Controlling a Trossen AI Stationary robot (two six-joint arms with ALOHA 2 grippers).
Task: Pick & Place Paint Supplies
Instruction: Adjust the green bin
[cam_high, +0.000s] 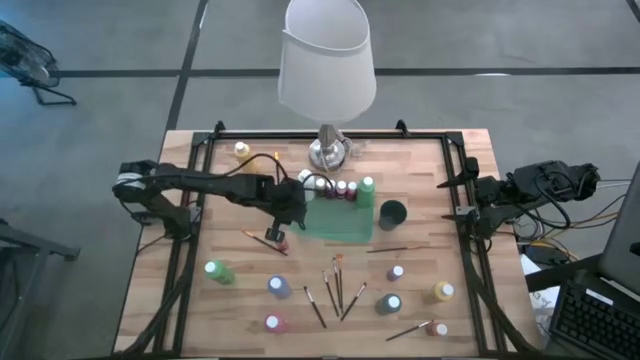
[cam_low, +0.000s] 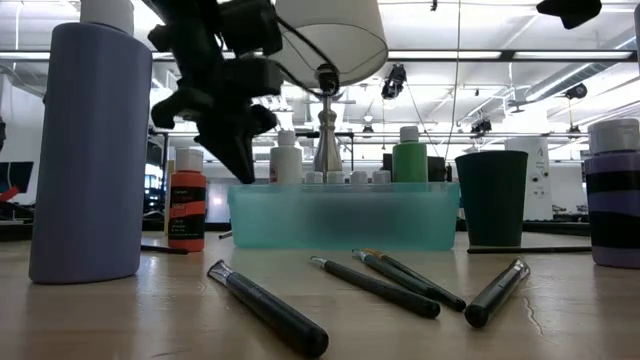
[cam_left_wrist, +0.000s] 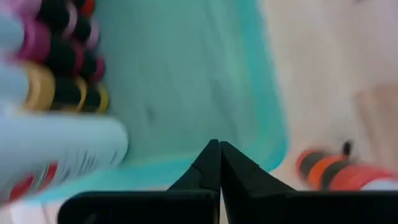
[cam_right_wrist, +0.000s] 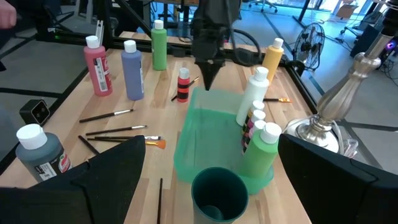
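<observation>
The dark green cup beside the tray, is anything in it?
Empty, as far as shows: the right wrist view looks down into the dark green cup by the teal tray and sees only bare inside.

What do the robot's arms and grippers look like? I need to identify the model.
Both arms are dark, jointed links. The left gripper ends in two black fingers tapering to a point, with black cable looped along the arm. The right gripper is equally dark, with bundled cables at its base.

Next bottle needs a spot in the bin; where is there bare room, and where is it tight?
The teal tray has bare floor across its near half, below the bottle row lining its far wall. The shut left pincer hangs over its left edge beside the red bottle. Crowded: the brush cluster in front.
</observation>
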